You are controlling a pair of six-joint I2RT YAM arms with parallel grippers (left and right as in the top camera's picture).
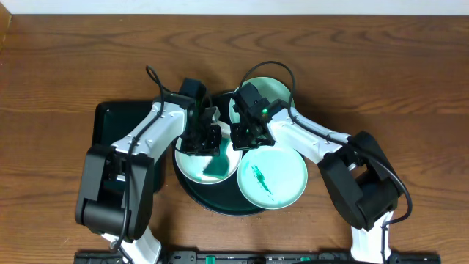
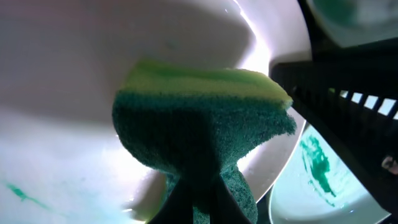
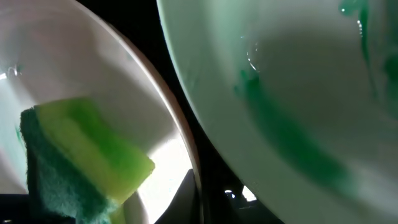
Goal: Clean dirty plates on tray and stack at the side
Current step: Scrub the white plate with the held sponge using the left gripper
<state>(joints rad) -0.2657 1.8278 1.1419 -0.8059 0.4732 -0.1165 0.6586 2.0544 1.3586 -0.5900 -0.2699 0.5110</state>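
The round black tray (image 1: 212, 204) holds a white plate (image 1: 192, 167) with a dark green smear and a pale turquoise plate (image 1: 282, 176) with a green smear. A second turquoise plate (image 1: 275, 92) lies at the back. My left gripper (image 1: 210, 141) is shut on a yellow and green sponge (image 2: 205, 124) pressed on the white plate (image 2: 74, 74). My right gripper (image 1: 244, 141) pinches the white plate's right rim (image 3: 186, 155). The right wrist view shows the sponge (image 3: 81, 149) and a smeared turquoise plate (image 3: 280, 81).
A smaller rectangular black tray (image 1: 110, 121) lies to the left of the round tray, partly under my left arm. The wooden table (image 1: 381, 66) runs all round. Both arms cross over the round tray's back half.
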